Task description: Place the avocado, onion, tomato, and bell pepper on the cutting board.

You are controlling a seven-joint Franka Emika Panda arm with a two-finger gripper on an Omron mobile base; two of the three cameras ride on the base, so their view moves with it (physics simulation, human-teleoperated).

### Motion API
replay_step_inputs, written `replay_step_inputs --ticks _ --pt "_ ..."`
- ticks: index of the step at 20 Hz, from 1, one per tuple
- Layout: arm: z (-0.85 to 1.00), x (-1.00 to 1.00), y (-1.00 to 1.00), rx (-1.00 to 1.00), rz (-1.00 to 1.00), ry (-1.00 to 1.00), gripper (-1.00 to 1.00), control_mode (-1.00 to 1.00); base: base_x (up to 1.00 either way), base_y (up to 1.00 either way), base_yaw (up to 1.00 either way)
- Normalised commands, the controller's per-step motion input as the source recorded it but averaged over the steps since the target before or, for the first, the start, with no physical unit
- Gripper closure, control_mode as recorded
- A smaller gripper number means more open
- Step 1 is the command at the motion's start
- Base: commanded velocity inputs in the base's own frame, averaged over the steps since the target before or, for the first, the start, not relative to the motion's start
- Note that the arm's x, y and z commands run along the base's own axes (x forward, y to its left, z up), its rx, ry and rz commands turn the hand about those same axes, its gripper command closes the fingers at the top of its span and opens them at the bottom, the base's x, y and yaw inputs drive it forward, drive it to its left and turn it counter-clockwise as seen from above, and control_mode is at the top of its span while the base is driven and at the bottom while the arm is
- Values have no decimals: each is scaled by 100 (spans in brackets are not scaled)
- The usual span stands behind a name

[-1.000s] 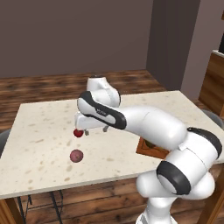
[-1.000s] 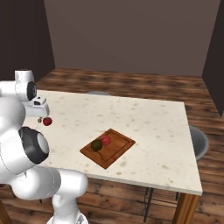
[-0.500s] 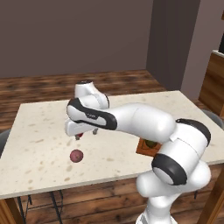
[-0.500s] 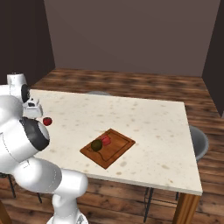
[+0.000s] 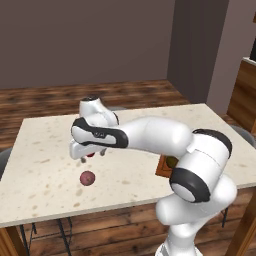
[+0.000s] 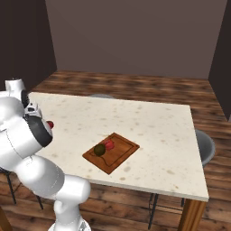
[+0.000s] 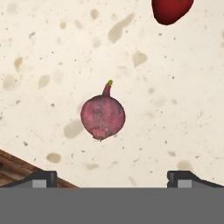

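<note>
The onion [image 7: 103, 116] — a dull pink-maroon ball with a short stem tipped in green — lies on the pale speckled bench [image 7: 48, 52], directly ahead of the jaws and centred between them in the hand view. Its stem-to-root axis runs away from the jaws, with the stem at the far end and the root tuft toward the gripper [image 7: 112, 178]. The jaws stand fully apart, nothing between them, the two dark tips flanking the onion with free bench on either side. In the left base view the onion [image 5: 87, 178] rests just below and slightly nearer the camera than the hand, which hangs above the bench without touching it.

Beyond the onion, on the far side from the jaws, lies a brighter red item [image 7: 171, 9] — tomato or bell pepper cannot be told, as it is cut by the frame edge. Well apart, toward the arm's base, the cutting board [image 6: 124, 155] already carries the avocado [image 6: 99, 150] and a second red item [image 6: 109, 144], touching or nearly so.

Judged from this layout, the next move is a straight descent onto the onion; its round form should suit a grip across the middle, though it may roll if nudged off-centre.
</note>
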Motion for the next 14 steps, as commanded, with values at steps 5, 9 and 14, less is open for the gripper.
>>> replay_step_inputs --ticks 5,9,14 --pt "-22 11 10 0 0 0 -100 -100 0 0 0" --pt "-21 6 15 0 0 0 -100 -100 0 0 0" --pt "-20 8 20 0 0 0 -100 -100 0 0 0"
